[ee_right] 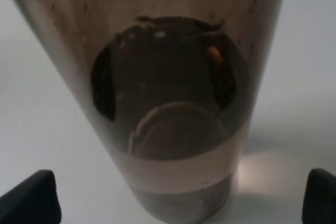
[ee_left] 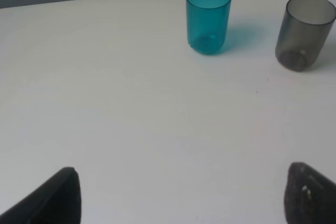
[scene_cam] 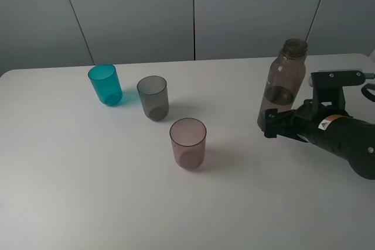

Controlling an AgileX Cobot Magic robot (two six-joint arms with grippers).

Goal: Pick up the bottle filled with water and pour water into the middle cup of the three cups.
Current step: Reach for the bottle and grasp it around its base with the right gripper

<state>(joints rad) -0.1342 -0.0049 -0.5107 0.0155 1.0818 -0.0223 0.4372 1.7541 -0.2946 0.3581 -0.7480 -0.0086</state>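
The smoky brown bottle [scene_cam: 285, 80] stands upright and uncapped at the table's right. My right gripper [scene_cam: 269, 122] is at its base, open, with the bottle [ee_right: 168, 93] filling the gap between the fingertips [ee_right: 31, 198] without visible contact. The three cups stand in a diagonal row left of the middle: teal-blue [scene_cam: 105, 85], the smoky grey middle cup [scene_cam: 153, 98], and pinkish-mauve [scene_cam: 188, 143]. My left gripper [ee_left: 181, 198] is open and empty over bare table, short of the teal cup [ee_left: 208, 18] and grey cup [ee_left: 304, 32]. It is out of the exterior view.
The white table [scene_cam: 88, 191] ends at a grey panelled wall [scene_cam: 193, 10] behind the cups and bottle. My right arm [scene_cam: 345, 139] lies across the right side of the table.
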